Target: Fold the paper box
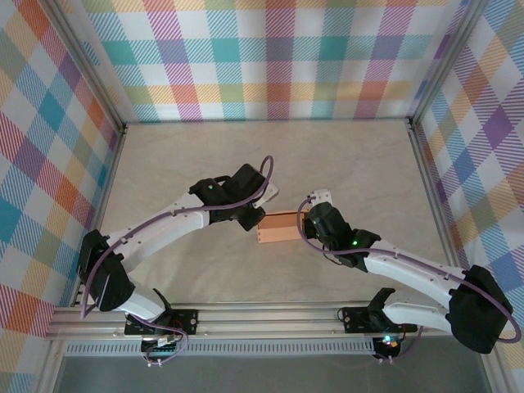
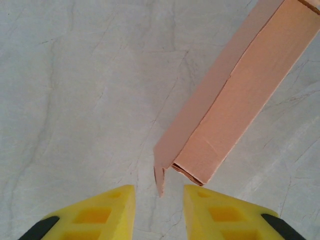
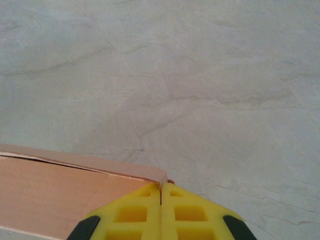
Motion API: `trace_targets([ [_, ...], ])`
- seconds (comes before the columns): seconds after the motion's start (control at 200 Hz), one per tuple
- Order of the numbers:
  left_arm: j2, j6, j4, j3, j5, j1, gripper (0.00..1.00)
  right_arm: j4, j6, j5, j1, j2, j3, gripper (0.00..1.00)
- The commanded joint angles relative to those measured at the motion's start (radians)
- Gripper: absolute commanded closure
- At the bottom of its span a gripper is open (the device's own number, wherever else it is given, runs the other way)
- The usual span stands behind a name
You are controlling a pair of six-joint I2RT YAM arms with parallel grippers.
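- On the pale marbled table [image 1: 205,155], from overhead: one paper box [image 1: 278,228], salmon-orange, a small shallow rectangle, with the left gripper [image 1: 257,218] at its left end and the right gripper [image 1: 308,219] at its right end.
- Also from overhead: both arms [image 1: 164,225] bent inward toward the box, plaid walls [image 1: 270,57] well apart from it on three sides. Cannot tell the jaw gaps from up here, the wrist bodies lying over the fingertips.
- From the left wrist: the box [image 2: 245,100] running up and to the right, away from the left gripper [image 2: 159,190]. One long side panel [image 2: 210,95] standing off the body. A loose pointed flap [image 2: 160,175] at the box's near end, hanging toward the gap between the yellow fingers [image 2: 107,210].
- Left jaws parted partway, holding nothing. Flap tip close to the gap, touching neither finger as far as can be seen.
- From the right wrist: the box [image 3: 60,195] low and to the left of the right gripper [image 3: 161,187], its near corner touching the fingertips, a thin seam running along its upper edge.
- Right jaws pressed flat together, no gap between them. Cannot tell whether any sliver of card is pinched there.
- Count: one box, two arms, two grippers, two yellow fingers on each.
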Motion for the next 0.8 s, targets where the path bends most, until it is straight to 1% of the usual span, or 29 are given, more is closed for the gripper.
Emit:
trace_targets([
  [0.0, 0.019, 0.002, -0.007, 0.009, 0.016, 0.008, 0.69, -0.049, 0.021, -0.017, 0.006, 0.013, 0.011, 1.00],
  [0.12, 0.032, 0.004, -0.001, 0.001, 0.027, 0.009, 0.67, -0.058, 0.023, -0.017, 0.006, 0.014, 0.013, 1.00],
  [0.27, 0.064, 0.004, -0.002, -0.001, 0.033, 0.017, 0.67, -0.062, 0.022, -0.017, 0.006, 0.018, 0.019, 1.00],
  [0.38, 0.087, 0.006, -0.013, 0.009, 0.045, 0.016, 0.69, -0.070, 0.023, -0.016, 0.007, 0.016, 0.023, 1.00],
  [0.5, 0.101, 0.009, -0.014, 0.012, 0.024, 0.017, 0.72, -0.068, 0.025, -0.016, 0.006, 0.011, 0.019, 1.00],
  [0.56, 0.104, 0.012, -0.014, 0.012, 0.009, 0.017, 0.78, -0.072, 0.025, -0.018, 0.006, 0.011, 0.023, 1.00],
  [0.66, 0.097, 0.014, -0.011, 0.009, -0.002, 0.016, 0.85, -0.070, 0.024, -0.024, 0.006, 0.011, 0.026, 1.00],
  [0.8, 0.094, 0.013, -0.011, 0.008, 0.011, 0.017, 0.92, -0.070, 0.025, -0.027, 0.006, 0.016, 0.025, 1.00],
])
